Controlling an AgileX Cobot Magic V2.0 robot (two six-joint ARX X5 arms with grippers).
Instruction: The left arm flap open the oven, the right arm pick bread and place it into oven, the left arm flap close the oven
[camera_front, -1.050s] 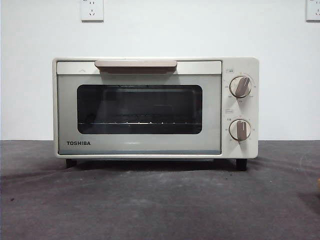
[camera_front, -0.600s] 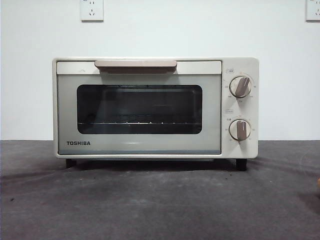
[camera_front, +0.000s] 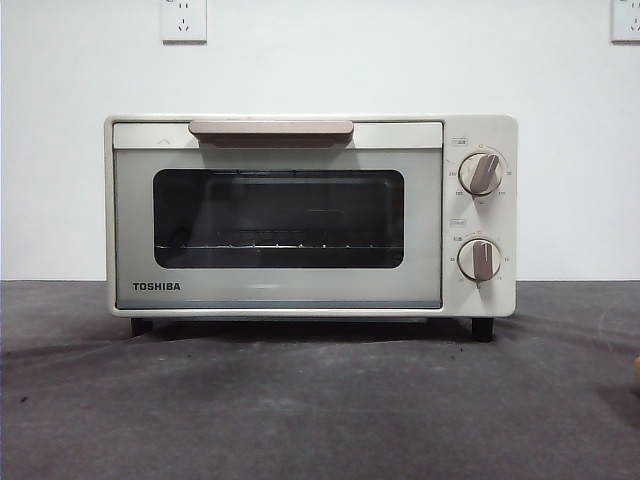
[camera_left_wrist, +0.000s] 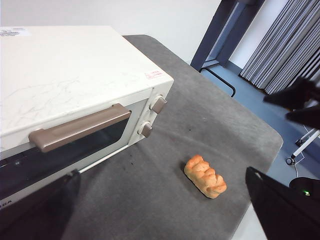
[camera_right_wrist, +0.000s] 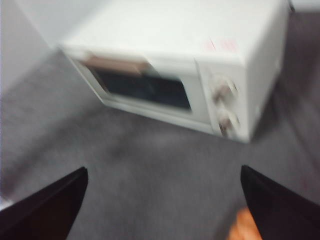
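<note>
The cream-white boxy toaster oven (camera_front: 310, 215) carries the brand TOSHIBA (camera_front: 158, 287) in dark capitals at the lower corner of its door, below the window.

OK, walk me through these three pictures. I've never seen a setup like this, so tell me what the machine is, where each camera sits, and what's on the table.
This is a robot with two arms at a table, each ending in a two-jawed gripper. The front view comes from a low camera looking level across the table: it shows a cream TOSHIBA toaster oven with its door shut, standing on a grey cloth. Neither arm shows there.

The other two pictures come from cameras on the arms' wrists. In the left wrist view, the left gripper shows as two black jaws spread wide at the bottom corners, below the oven's beige handle. A small orange-brown bread lies on the cloth beside the oven's knob end.

The right wrist view is blurred. The right gripper is also open, with the bread just showing as an orange patch. Neither gripper holds anything.
</note>
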